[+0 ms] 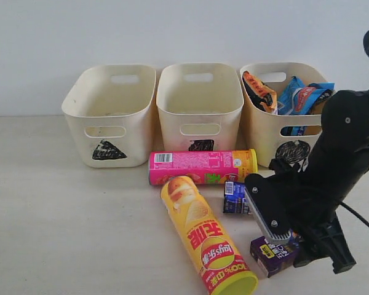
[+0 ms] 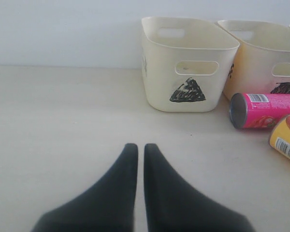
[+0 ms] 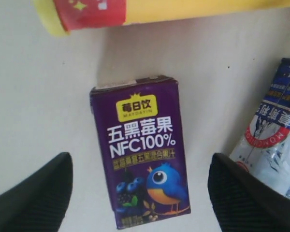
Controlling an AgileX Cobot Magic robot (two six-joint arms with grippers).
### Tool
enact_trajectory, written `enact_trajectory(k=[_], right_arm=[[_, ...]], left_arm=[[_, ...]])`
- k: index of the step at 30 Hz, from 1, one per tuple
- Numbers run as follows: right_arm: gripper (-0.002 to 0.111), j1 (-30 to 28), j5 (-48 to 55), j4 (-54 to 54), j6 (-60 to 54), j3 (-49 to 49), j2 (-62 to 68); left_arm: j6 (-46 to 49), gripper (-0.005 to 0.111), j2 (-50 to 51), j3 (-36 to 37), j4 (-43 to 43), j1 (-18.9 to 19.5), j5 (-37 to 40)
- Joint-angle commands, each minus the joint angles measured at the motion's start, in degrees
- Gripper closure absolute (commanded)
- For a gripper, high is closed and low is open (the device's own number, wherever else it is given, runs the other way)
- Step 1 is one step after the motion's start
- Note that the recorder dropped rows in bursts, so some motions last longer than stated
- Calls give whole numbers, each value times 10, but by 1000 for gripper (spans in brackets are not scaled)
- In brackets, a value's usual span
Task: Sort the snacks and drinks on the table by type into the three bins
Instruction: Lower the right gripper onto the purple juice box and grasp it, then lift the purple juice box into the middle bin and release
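The small purple juice box (image 3: pixel 140 150) lies flat on the bench (image 1: pixel 61 215), printed face up. It is near the lid end of the yellow chip tube (image 3: pixel 183 9) and near a second small box (image 3: pixel 273 130). I judge it a stiff carton, filled and so a little heavy, with smooth sides that can slip. I would take it across its two long sides, near the middle, without squeezing too strongly. My right pincer (image 3: pixel 140 162) hangs directly above it, released, one finger on each side of the box and both apart from it. My left pincer (image 2: pixel 140 150) is clenched on nothing, well apart over bare bench.
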Motion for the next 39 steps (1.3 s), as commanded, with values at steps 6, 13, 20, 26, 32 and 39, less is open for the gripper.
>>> enact_trajectory(k=[6,13,20,26,32,39], right_arm=[[39,0,-42,-2,-7,3,41],[39,0,-59,-14,-8,3,72],[58,0,-87,-17,-18,3,86],[105,0,-74,-58,-19,3,78],[106,0,-24,-61,0,3,30],[106,0,-28,-59,101,3,-66]], left_arm=[[-5,103,-2,-2,2,1,-5],[-5,103,-2,-2,2,1,-3],[-5,103,-2,-2,2,1,-3],[-5,103,-2,-2,2,1,-3],[-5,103,-2,-2,2,1,-4],[-5,103,-2,-2,2,1,-4]])
